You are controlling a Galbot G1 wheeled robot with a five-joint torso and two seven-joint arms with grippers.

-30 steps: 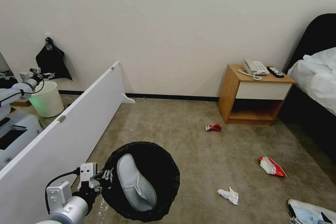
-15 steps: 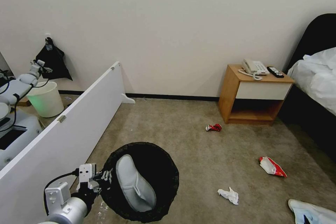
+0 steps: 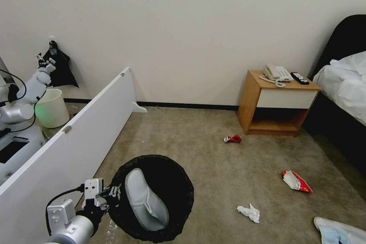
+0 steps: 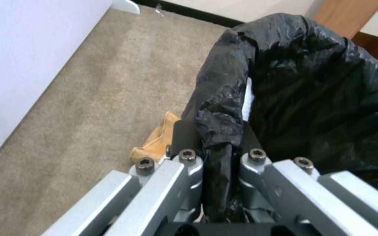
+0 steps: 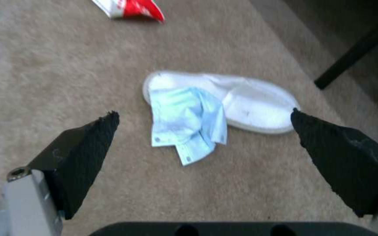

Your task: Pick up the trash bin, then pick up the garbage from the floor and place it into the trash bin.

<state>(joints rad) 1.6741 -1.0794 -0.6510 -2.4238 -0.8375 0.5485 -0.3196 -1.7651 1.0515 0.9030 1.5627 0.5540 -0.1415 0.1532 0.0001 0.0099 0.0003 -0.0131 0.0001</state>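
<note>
The left pincer [image 4: 217,154] is clenched on the bag-covered rim of the trash bin [image 3: 152,198], at the near left of the scene; in the left wrist view the black liner is bunched between its fingers. One white slipper [image 3: 146,200] already lies inside. A brown paper bag [image 4: 156,141] sits on the floor [image 3: 213,167] just beside the bin, under the pincer.

The right pincer [image 5: 204,118] is released, jaws wide apart, hanging above the second slipper [image 5: 246,105] and the blue cloth [image 5: 187,124] draped over its toe end; these lie at the near right corner [image 3: 337,230]. I judge this pair to be the next pick.

To do it well, the pincer should come straight down with one finger on each side of the slipper where the cloth overlaps it, so both come away in one grip. The cloth is limp and may slide off, so a close across the doubled part is safer than one on the bare heel. The bin should be held level meanwhile, since a thin liner can slip in a rim grip.

Farther out, a crumpled tissue [image 3: 249,212] lies right of the bin, then the red-white snack packet [image 3: 296,181], then the crushed red can [image 3: 233,139] near the bedside cabinet [image 3: 276,103].
</note>
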